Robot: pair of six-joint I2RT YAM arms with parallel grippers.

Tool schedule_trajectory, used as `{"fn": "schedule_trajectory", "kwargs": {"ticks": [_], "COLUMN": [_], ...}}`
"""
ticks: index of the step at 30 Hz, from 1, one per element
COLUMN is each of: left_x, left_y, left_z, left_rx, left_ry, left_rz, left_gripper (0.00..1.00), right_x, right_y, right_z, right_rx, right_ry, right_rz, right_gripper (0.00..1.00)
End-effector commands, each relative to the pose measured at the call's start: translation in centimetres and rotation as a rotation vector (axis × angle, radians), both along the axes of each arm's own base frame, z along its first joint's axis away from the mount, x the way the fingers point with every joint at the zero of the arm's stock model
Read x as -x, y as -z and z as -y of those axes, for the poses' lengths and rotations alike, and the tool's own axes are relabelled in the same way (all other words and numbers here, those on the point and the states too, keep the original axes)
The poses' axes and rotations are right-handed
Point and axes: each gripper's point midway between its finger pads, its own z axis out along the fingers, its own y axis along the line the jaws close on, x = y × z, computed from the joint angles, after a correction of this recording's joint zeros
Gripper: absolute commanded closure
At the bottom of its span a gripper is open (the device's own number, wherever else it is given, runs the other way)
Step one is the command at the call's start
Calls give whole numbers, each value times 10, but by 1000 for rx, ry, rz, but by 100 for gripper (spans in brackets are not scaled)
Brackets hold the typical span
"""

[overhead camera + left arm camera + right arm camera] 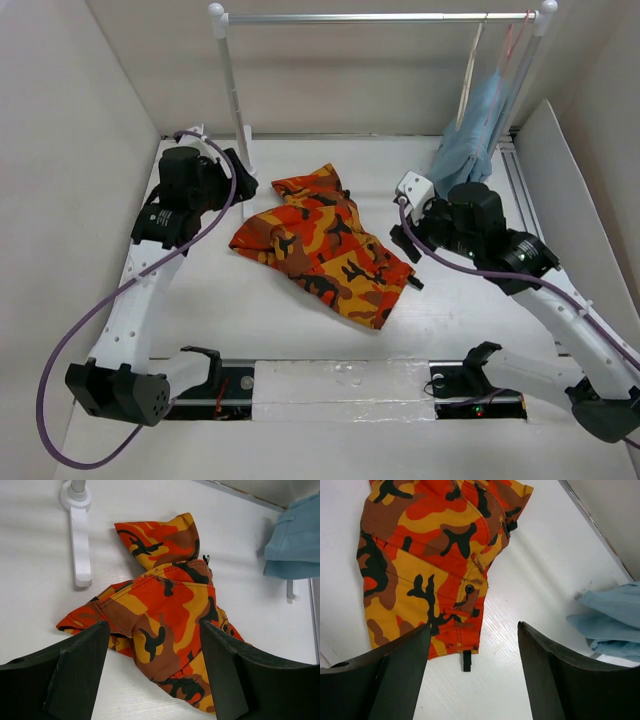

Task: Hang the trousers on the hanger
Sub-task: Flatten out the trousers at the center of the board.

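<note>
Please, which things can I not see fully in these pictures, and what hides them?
- The hanger: top view, too thin; its lower part is hidden by the blue garment.
- The trousers: crumpled, folds hide the legs in every view; the right wrist view cuts them at the top edge.
- The blue garment: cut by the right edge in both wrist views.

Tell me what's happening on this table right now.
Two robot arms are set to put the camouflage trousers on the cream hanger. The trousers lie crumpled on the table between them, untouched. The left arm and right arm hover beside them, jaws open. The hanger hangs on the rail at the back right, beside a light blue garment.
</note>
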Motion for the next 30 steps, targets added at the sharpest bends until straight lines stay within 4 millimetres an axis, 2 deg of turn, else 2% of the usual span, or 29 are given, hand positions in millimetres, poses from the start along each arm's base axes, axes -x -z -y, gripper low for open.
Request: {"fn": "schedule_trajectory", "kwargs": {"ticks": [1, 3, 4, 5, 6, 7, 8, 9, 10, 11, 12, 13, 15, 16, 17, 18, 19, 21, 22, 23, 26, 27, 28, 29, 30], "left_x": [-2, -4, -5, -5, -5, -4, -3, -4, -5, -7, -7, -9, -13, -19, -18, -20, -27, -25, -29, -30, -31, -30, -30, -25, -23], "left_y": [-15, -8, -1, 8, 15, 23, 34, 43, 47, 57, 65, 69, 88, 87, 103, 111, 111, 133, 136, 142, 162, 172, 175, 189, 194], "left_z": [-12, -23, -39, -44, -49, -54, -61, -62, -64, -63, -63, -62, -73, -66, -80, -85, -90, -90, -89, -87, -76, -73, -69, -67, -65], "left_rx": [40, 39, 8, 2, 8, 0, -15, -7, -6, 6, -2, 16, 55, 133, 182, 212, 245, 294, 301, 308, 348, 363, 381, 386, 396], "left_ry": [-59, -127, -221, -258, -306, -339, -379, -401, -419, -436, -436, -450, -483, -437, -457, -461, -458, -445, -438, -427, -392, -384, -369, -373, -374], "left_rz": [59, 39, 22, -2, -23, -42, -64, -89, -97, -121, -142, -149, -196, -190, -221, -231, -203, -252, -245, -258, -319, -350, -358, -395, -408], "left_gripper": [32, 32, 32, 31, 31, 31, 30, 29, 28, 21, 19, 19, 18, 18, 18, 18, 17, 16, 15, 14, 12, 11, 11, 11, 11], "right_x": [-16, -23, -29, -35, -39, -45, -48, -55, -60, -70, -72, -80, -91, -101, -106, -113, -121, -134, -138, -144, -158, -161, -163, -164, -164], "right_y": [-12, 2, 0, 9, 12, 17, 21, 33, 34, 45, 53, 56, 62, 85, 84, 94, 116, 125, 129, 141, 140, 154, 155, 161, 169], "right_z": [-23, -28, -32, -36, -40, -45, -50, -56, -61, -69, -71, -75, -86, -91, -101, -103, -110, -115, -122, -123, -136, -137, -141, -142, -143], "right_rx": [-81, -69, -85, -81, -84, -91, -93, -78, -85, -79, -63, -65, -46, -15, -26, -16, 6, -30, -45, -59, -116, -115, -112, -107, -103], "right_ry": [-36, -31, -30, -26, -24, -27, -38, -42, -45, -47, -48, -46, -70, -72, -99, -98, -104, -121, -129, -123, -126, -128, -137, -134, -130], "right_rz": [66, 51, 71, 57, 57, 58, 53, 29, 37, 31, 14, 25, 23, -25, -31, -54, -97, -140, -147, -181, -145, -183, -202, -222, -237], "right_gripper": [25, 32, 56, 78, 94, 100, 100, 100, 100, 99, 99, 71, 35, 30, 26, 24, 19, 17, 16, 15, 14, 14, 16, 21, 33]}}
